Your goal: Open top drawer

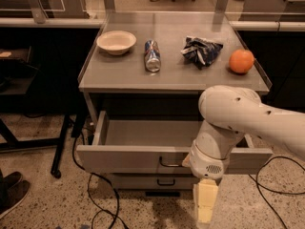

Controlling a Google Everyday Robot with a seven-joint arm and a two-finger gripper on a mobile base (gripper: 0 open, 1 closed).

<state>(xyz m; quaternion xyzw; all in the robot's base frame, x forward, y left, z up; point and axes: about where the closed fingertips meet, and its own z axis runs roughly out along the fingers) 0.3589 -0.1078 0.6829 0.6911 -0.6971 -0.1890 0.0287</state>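
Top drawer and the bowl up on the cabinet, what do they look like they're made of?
The top drawer looks like grey painted sheet metal: flat matte front, thin folded walls. The bowl looks like cream plastic or paper, matte and thin-rimmed; I cannot tell which. The claw hangs just below the drawer front.

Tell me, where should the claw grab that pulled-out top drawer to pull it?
By the small dark bar handle at the centre of the top drawer front, approached straight from the front: the face is flat, and only the bar stands off it. The claw hangs below the drawer front, a little aside of the handle.
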